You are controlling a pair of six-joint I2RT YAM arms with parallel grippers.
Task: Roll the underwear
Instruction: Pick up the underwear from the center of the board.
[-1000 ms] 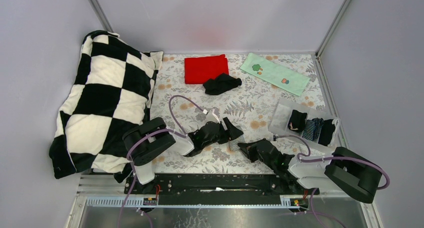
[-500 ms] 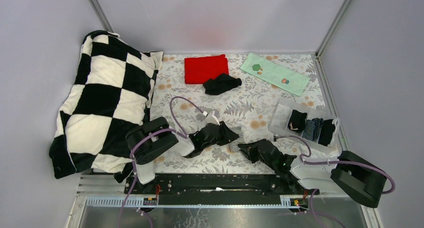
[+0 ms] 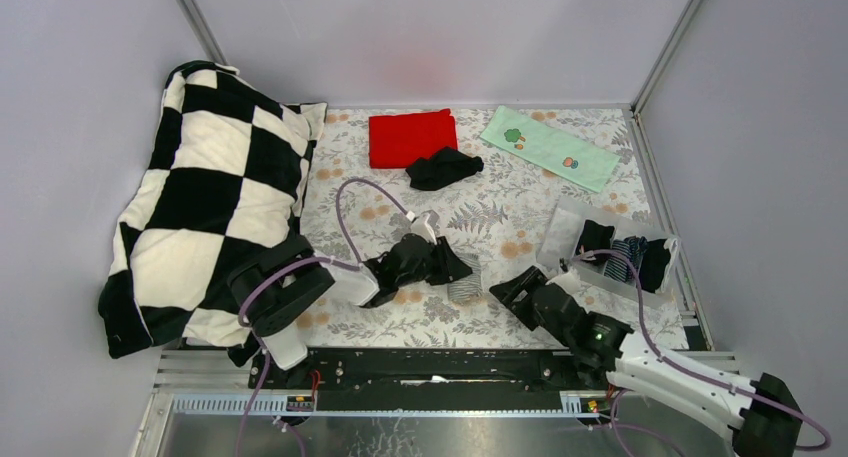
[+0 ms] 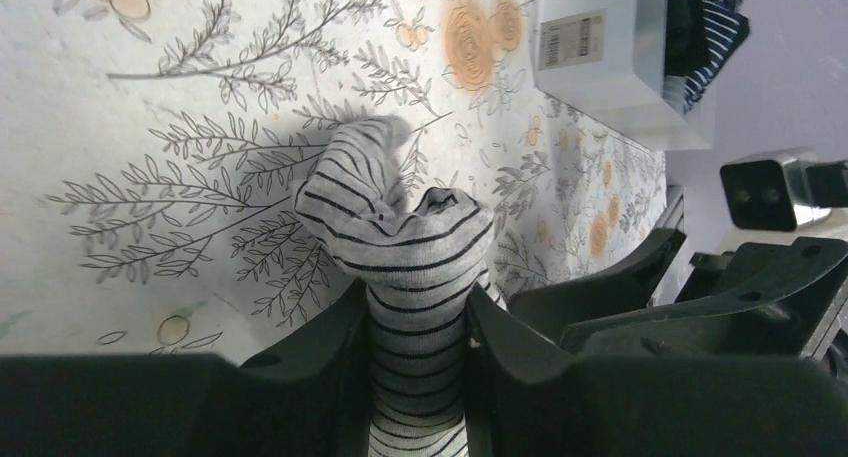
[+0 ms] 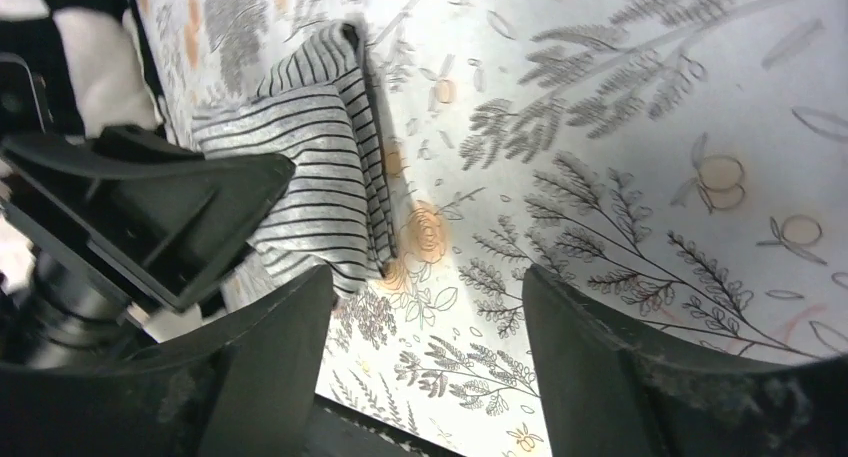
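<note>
A grey pinstriped underwear (image 3: pixel 464 287) lies bunched on the floral table near the front middle. My left gripper (image 3: pixel 450 267) is shut on it. In the left wrist view the striped cloth (image 4: pixel 400 227) is pinched between the two black fingers (image 4: pixel 415 312) and bulges out beyond them. My right gripper (image 3: pixel 527 285) stands open just right of it, apart from the cloth. In the right wrist view its jaws (image 5: pixel 430 312) hold nothing and the underwear (image 5: pixel 310 167) lies ahead to the left. Another black underwear (image 3: pixel 443 166) lies at the back.
A red cloth (image 3: pixel 412 137) and a pale green printed cloth (image 3: pixel 548 147) lie at the far edge. A clear box (image 3: pixel 560 232) at the right holds rolled dark pieces (image 3: pixel 628 257). A checkered pillow (image 3: pixel 210 197) fills the left side.
The left gripper has closed on the striped underwear and drawn it slightly left. The right gripper has opened, let go of it and backed off to the right.
</note>
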